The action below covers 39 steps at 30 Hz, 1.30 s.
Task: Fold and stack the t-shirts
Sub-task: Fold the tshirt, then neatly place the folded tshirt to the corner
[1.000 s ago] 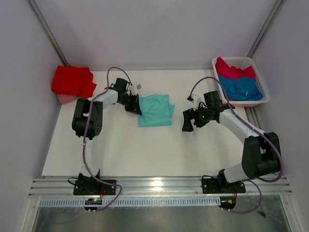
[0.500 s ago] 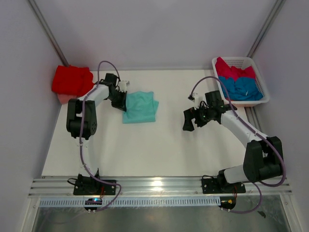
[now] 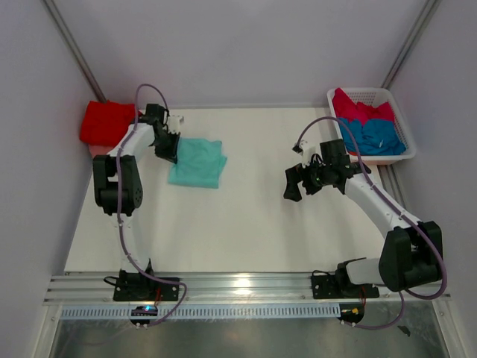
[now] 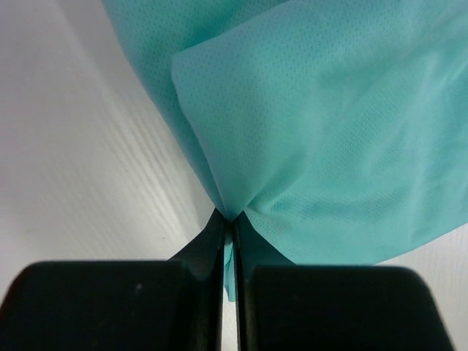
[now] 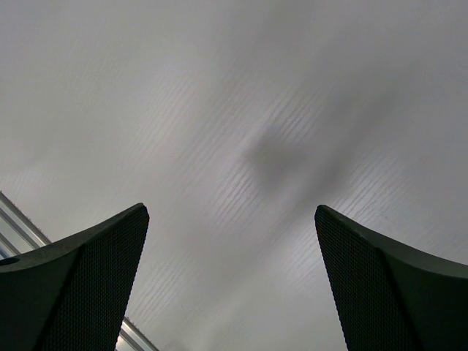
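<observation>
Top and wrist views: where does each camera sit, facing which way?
Top external: above and behind, looking down at the table; both arms show.
Left wrist: looks along the shut left tool at the pinched mint-teal t-shirt.
Right wrist: looks at the table past the open right tool.
Shared: top and left wrist both show that t-shirt.

We see a flat white tabletop [image 3: 246, 224] enclosed by plain pale lilac-grey walls [image 3: 238, 52] on 3 sides. 2 slim grey metal poles [image 3: 72, 48] slant up the back corners. A ribbed aluminium rail [image 3: 201, 288] runs along the near edge, catching a bright glare [image 3: 242, 282] of overhead light.
</observation>
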Motion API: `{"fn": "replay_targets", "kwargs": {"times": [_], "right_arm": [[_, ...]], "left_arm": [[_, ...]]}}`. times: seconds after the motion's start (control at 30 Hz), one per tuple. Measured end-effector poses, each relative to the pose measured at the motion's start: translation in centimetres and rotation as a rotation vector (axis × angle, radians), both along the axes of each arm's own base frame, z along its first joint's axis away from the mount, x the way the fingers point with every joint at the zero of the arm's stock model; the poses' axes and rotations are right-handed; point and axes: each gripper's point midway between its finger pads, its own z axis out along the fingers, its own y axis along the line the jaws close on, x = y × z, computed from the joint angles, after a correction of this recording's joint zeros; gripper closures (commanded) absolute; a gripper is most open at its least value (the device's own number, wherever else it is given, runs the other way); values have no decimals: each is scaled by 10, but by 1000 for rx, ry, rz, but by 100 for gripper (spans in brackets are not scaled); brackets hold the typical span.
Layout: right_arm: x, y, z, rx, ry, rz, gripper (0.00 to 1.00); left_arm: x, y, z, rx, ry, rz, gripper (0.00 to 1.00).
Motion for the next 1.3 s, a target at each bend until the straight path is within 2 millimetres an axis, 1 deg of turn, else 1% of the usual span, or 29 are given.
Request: {"fn": "replay_targets", "kwargs": {"times": [0.13,0.23,0.43,0.6,0.83,1.0,1.2,1.3], "right_arm": [[0,-1,1,-5,-9,-1,1],[1,-2,1,-8,-11,-1,1],[1,-2,2,-12,-15,-2,1],[1,-3,8,-11,-36,-4,1],[0,-3,9,-12,-39,-4,0],[-1,-4,8,-15,-36,-5,1],[-1,-4,8,-18,-35,-7,1],[0,-5,8,-21,-36,-9,1]], "left_arm": [[15,16,16,10,-46,32,100],[23,25,26,16,-74,50,100],[32,31,37,33,-105,59,100],[37,38,43,50,-121,57,100],[45,67,44,61,-125,113,100],[46,76,42,75,-119,119,100],[65,83,47,101,-155,98,100],[76,89,43,129,-163,87,100]]}}
